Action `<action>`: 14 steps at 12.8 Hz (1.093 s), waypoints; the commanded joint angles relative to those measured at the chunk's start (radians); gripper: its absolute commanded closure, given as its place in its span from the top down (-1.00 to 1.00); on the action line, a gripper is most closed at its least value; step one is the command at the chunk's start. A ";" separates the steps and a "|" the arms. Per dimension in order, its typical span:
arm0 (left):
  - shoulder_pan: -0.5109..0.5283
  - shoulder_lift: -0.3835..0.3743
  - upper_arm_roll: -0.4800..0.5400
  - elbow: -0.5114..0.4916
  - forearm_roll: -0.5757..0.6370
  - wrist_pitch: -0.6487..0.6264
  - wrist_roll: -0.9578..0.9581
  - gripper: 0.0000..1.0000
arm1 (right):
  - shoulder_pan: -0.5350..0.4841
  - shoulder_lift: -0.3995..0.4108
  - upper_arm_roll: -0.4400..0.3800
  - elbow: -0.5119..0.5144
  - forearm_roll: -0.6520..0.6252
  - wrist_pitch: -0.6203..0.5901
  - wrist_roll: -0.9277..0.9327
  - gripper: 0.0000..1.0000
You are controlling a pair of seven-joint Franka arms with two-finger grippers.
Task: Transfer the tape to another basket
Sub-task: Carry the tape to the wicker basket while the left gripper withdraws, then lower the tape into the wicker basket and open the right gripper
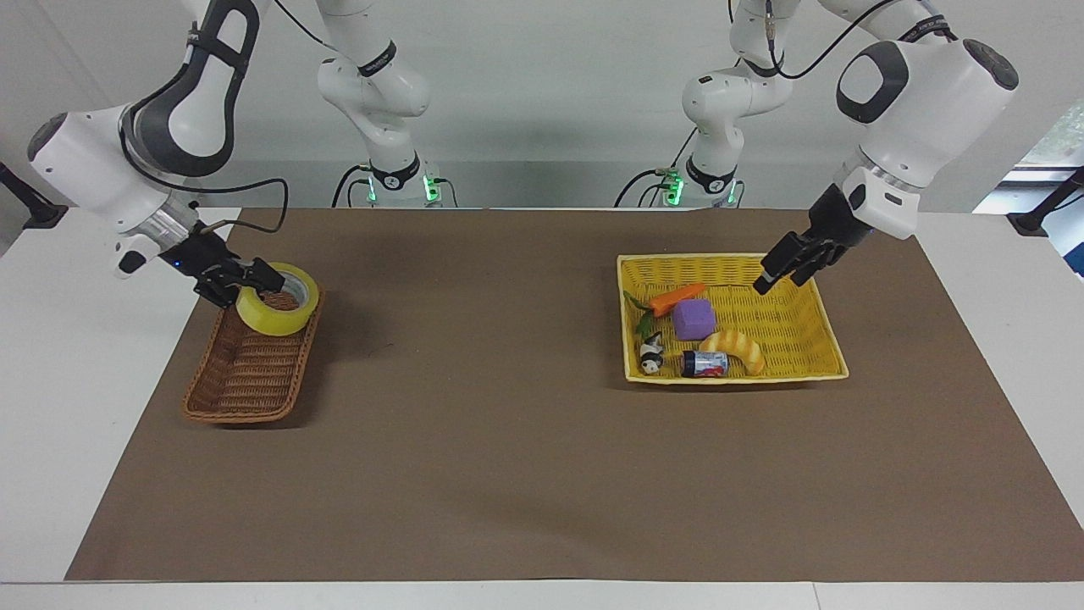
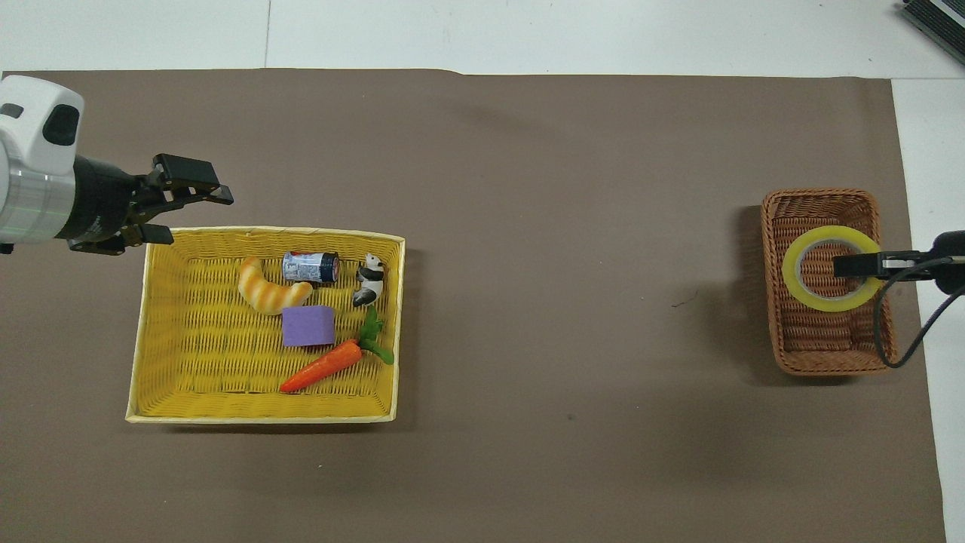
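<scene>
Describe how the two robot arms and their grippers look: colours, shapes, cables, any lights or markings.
Both arms are glossy white with rounded dark grey joint covers and a silver metal ring at the wrist. The right gripper and left gripper are black, with thin angular fingers. A black cable loops loosely from the right wrist, where a small blue light glows. Black cables also run along the upper arms, and green lights shine at both bases.

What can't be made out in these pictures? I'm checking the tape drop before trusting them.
- Whether the tape touches the basket floor: both views, the roll covers its own underside.
- Right gripper: overhead view, cut off by the frame edge, only one finger inside the core shows.
- Can label: both views, too small.
- Left gripper height over the yellow basket: unclear.
</scene>
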 commanded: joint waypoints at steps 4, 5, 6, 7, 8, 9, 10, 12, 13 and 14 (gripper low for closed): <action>0.015 -0.004 -0.007 0.082 0.179 -0.111 0.008 1.00 | -0.070 0.109 0.015 0.031 0.041 0.083 -0.013 -1.00; 0.015 -0.007 -0.007 0.082 0.192 -0.127 0.009 1.00 | -0.074 0.131 0.015 0.034 0.046 0.088 -0.028 -1.00; 0.015 -0.012 -0.007 0.076 0.201 -0.145 0.009 1.00 | -0.085 0.158 0.015 0.037 0.049 0.097 -0.062 -1.00; 0.015 -0.014 -0.007 0.076 0.201 -0.160 0.008 1.00 | -0.099 0.179 0.015 0.035 0.064 0.106 -0.096 -1.00; 0.015 -0.018 -0.005 0.076 0.201 -0.176 0.007 1.00 | -0.096 0.190 0.015 0.034 0.077 0.128 -0.111 -1.00; 0.015 -0.018 -0.007 0.074 0.201 -0.173 0.007 1.00 | -0.094 0.190 0.015 0.034 0.074 0.134 -0.114 -1.00; 0.011 -0.021 -0.007 0.070 0.201 -0.174 0.009 1.00 | -0.094 0.190 0.015 0.028 0.063 0.133 -0.117 -0.93; 0.012 -0.026 -0.008 0.067 0.201 -0.190 0.015 1.00 | -0.088 0.198 0.014 0.022 0.060 0.139 -0.130 -0.18; 0.008 -0.026 0.001 0.067 0.201 -0.193 0.067 1.00 | -0.081 0.198 0.014 0.022 0.058 0.140 -0.130 0.43; -0.023 -0.026 0.044 0.070 0.199 -0.194 0.131 1.00 | -0.079 0.199 0.014 0.022 0.058 0.145 -0.122 0.99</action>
